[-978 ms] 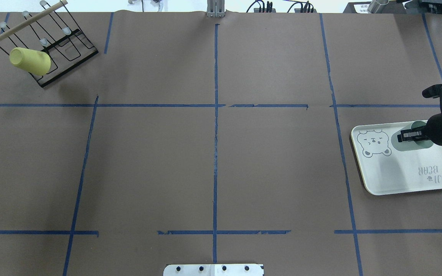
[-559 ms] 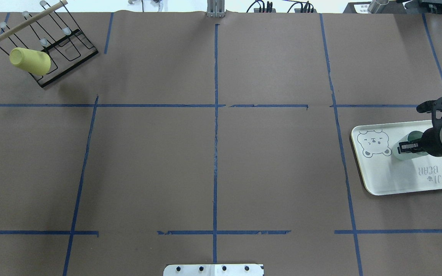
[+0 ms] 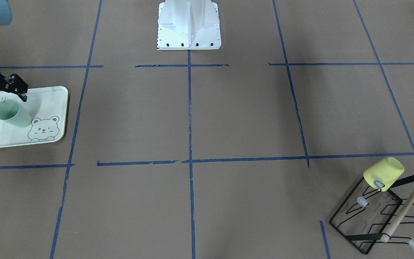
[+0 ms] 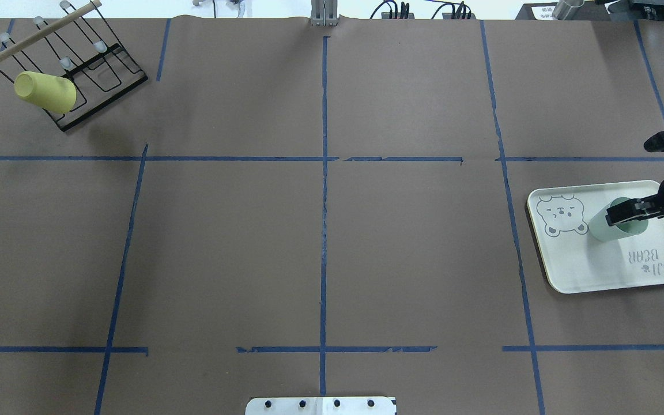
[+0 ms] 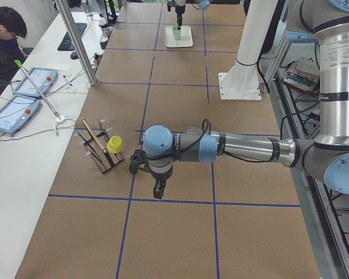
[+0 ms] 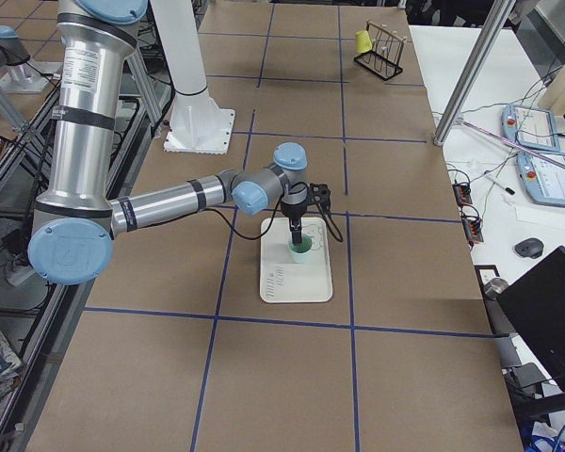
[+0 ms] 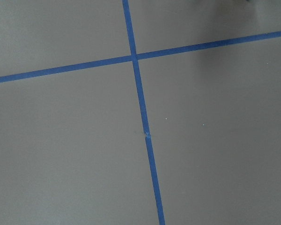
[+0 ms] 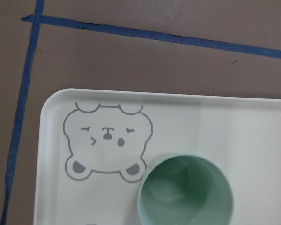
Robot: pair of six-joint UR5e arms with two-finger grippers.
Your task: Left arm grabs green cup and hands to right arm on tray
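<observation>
The green cup [image 4: 600, 227] stands upright on the tray [image 4: 585, 265], just beside the bear drawing. It also shows in the front view [image 3: 13, 115] and from above in the right wrist view [image 8: 186, 192], its mouth empty. My right gripper [image 4: 626, 212] is open and hangs just above the cup, not touching it [image 3: 7, 99]. My left gripper [image 5: 157, 192] shows only in the exterior left view, high over bare table far from the tray; I cannot tell whether it is open or shut. The left wrist view shows only brown table and blue tape.
A black wire rack [image 4: 95, 69] with a wooden bar stands at the table's far left corner and holds a yellow cup [image 4: 45, 91] on one prong. Blue tape lines cross the brown table. The robot's white base [image 3: 189, 25] stands at the table's middle edge.
The right gripper lowered the green cup onto the tray, let go of it and pulled up and back to the right. The cup now stands free.
</observation>
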